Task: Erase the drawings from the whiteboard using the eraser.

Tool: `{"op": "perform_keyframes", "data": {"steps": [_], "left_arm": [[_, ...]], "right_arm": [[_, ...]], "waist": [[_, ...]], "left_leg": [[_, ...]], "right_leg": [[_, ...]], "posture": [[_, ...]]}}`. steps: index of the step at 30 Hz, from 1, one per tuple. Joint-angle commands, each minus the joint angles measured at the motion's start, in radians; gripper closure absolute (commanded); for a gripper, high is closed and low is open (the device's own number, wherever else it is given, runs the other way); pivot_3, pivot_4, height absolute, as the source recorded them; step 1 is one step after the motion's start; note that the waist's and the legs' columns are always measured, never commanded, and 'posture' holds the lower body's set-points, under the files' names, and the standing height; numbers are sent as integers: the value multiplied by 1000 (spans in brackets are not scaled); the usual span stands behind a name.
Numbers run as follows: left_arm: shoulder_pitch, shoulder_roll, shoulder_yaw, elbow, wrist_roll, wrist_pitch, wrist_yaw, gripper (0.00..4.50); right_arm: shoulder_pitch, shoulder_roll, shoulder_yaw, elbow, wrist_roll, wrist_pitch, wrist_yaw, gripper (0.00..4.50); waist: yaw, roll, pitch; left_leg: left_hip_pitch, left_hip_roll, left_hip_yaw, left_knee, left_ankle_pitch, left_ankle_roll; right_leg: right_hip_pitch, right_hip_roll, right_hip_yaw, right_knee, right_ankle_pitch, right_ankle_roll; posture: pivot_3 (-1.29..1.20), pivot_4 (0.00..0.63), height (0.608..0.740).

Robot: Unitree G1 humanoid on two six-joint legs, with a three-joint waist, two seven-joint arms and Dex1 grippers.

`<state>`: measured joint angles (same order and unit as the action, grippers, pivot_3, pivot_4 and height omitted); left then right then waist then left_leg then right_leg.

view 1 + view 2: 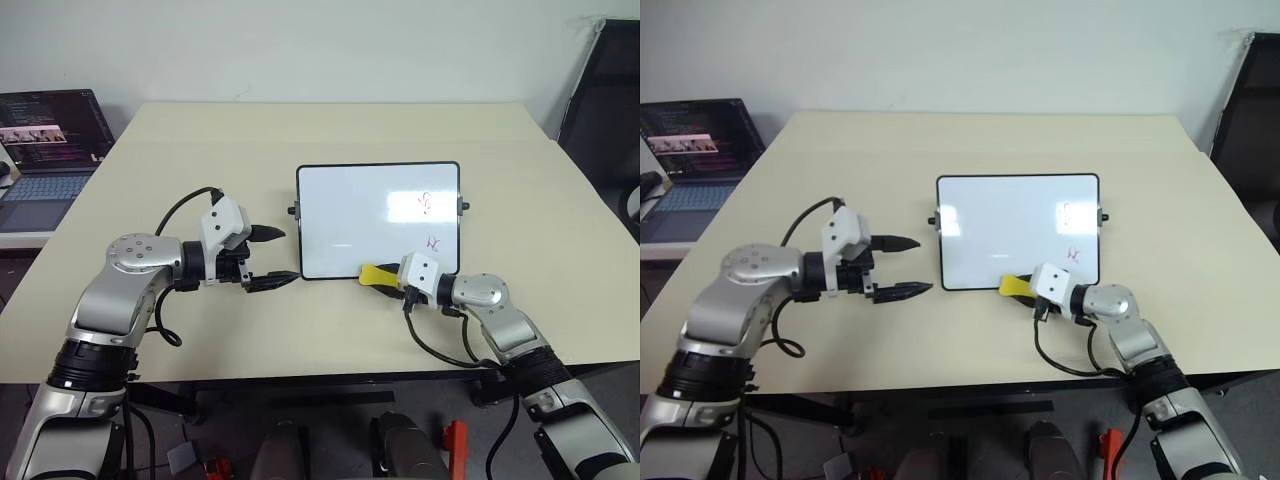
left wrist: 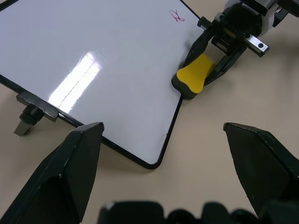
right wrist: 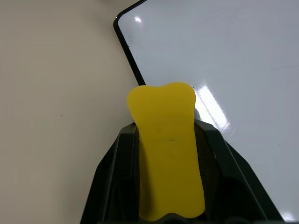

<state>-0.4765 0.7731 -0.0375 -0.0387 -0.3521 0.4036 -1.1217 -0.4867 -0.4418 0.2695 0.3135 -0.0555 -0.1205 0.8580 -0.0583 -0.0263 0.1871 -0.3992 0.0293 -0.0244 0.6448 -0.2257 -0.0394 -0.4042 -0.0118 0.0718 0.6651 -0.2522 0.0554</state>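
R gripper (image 1: 385, 279) jaws clamp eraser (image 1: 376, 274) at whiteboard (image 1: 360, 215) near edge; L gripper (image 1: 277, 257) jaws open, just left of board; 2 drawings (image 1: 425, 204) left.

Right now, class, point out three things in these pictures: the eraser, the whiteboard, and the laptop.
eraser (image 2: 194, 77): left wrist view, on its yellow top face.
whiteboard (image 1: 345, 215): left eye view, on the bare white surface left of centre.
laptop (image 1: 45, 190): left eye view, on its keyboard.

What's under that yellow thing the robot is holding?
The eraser, clamped in the right pincer, sits over the whiteboard's near edge and the table. Its underside is hidden.
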Motion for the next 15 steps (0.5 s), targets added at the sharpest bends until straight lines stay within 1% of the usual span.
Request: {"op": "perform_keyframes", "data": {"steps": [1,3,4,5,8,11,15], "left_arm": [[-19,-1,12,-10,1,-17,1,0],[-20,-2,13,-11,1,-16,1,0],[-20,-3,14,-14,0,-15,3,0],[-20,-3,17,-17,-2,-13,3,0],[-26,-4,33,-36,-20,-9,3,0],[-58,-8,66,-70,-64,20,9,0],[-84,12,81,-74,-69,27,7,0]], "right_arm": [[-45,-17,-37,55,-22,-1,-52,3254],[-70,-17,-63,69,-7,-3,-72,3254],[-81,-22,-82,57,18,12,-64,3254],[-87,-42,-104,5,55,55,-31,3254],[-80,-133,-143,-188,123,178,65,3254],[-77,-217,-236,-403,300,389,131,3254],[-57,-367,-355,-546,425,546,197,3254]], "waist": [[0,0,0],[0,0,0],[1,0,0],[1,0,0],[10,1,1],[16,1,1],[22,1,1]], "left_leg": [[0,0,0,0,0,0],[0,0,0,0,0,0],[0,0,0,1,0,0],[0,0,0,1,0,0],[-2,0,0,0,0,0],[-4,0,-1,-1,0,0],[-4,0,-2,-2,-1,-1]], "right_leg": [[0,0,0,0,0,0],[0,0,0,0,0,0],[0,0,0,0,1,0],[0,0,0,0,1,0],[-1,0,0,0,1,0],[-2,-1,-1,-1,0,-1],[-3,-1,-2,-2,-1,-4]], "posture": [[0,150,740],[0,150,740],[0,150,740],[0,150,740],[0,150,740],[0,150,740],[0,150,740]]}}
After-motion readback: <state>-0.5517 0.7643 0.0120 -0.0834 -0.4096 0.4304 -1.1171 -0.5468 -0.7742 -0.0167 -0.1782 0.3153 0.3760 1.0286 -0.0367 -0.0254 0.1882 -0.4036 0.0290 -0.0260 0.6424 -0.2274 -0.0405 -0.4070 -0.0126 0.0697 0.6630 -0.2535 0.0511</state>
